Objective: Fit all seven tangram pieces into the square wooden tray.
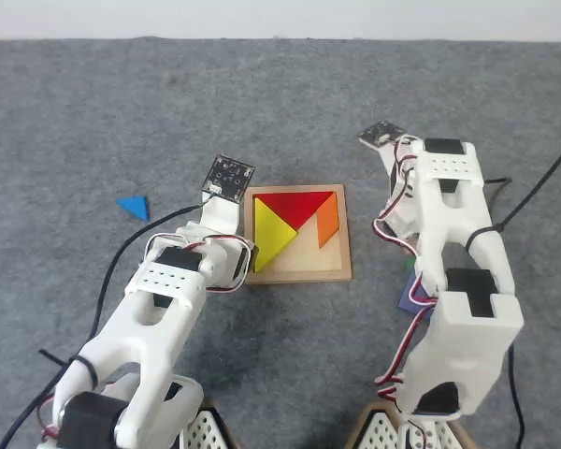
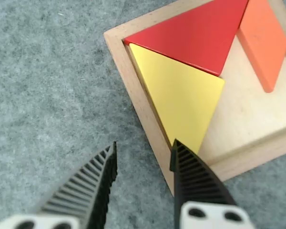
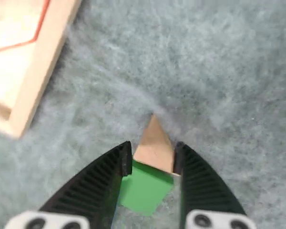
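Note:
The square wooden tray lies mid-table with a red triangle, a yellow triangle and an orange parallelogram in it. My left gripper is open and empty, straddling the tray's rim by the tip of the yellow triangle, with the red triangle beyond. My right gripper is part open around a green piece, tilted so its bare wood face shows, over the carpet beside the tray. A blue triangle lies far left.
A purple piece pokes out from under the right arm, with a speck of green just above it. The left arm leans over the tray's left edge. Grey carpet covers the table.

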You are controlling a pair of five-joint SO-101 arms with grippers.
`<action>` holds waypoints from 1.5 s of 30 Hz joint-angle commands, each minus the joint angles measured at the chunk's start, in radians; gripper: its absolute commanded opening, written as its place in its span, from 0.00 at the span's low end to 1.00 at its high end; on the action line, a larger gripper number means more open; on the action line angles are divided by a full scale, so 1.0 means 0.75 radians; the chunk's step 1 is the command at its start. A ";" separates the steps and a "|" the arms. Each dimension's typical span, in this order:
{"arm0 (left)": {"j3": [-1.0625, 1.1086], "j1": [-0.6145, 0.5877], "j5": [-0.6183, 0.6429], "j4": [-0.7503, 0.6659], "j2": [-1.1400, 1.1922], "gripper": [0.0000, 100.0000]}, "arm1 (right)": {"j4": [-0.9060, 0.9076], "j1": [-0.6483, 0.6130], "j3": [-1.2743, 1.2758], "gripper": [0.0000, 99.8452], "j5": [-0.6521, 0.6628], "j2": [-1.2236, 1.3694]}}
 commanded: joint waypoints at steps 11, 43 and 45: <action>-0.003 0.004 -0.008 -0.029 -0.049 0.18 | -0.040 -0.007 0.084 0.30 0.164 0.017; -0.003 0.006 -0.008 -0.031 -0.049 0.18 | 0.026 -0.062 0.092 0.13 -0.094 -0.310; -0.003 0.006 -0.008 -0.031 -0.049 0.18 | 0.048 -0.097 0.092 0.13 -0.108 -0.353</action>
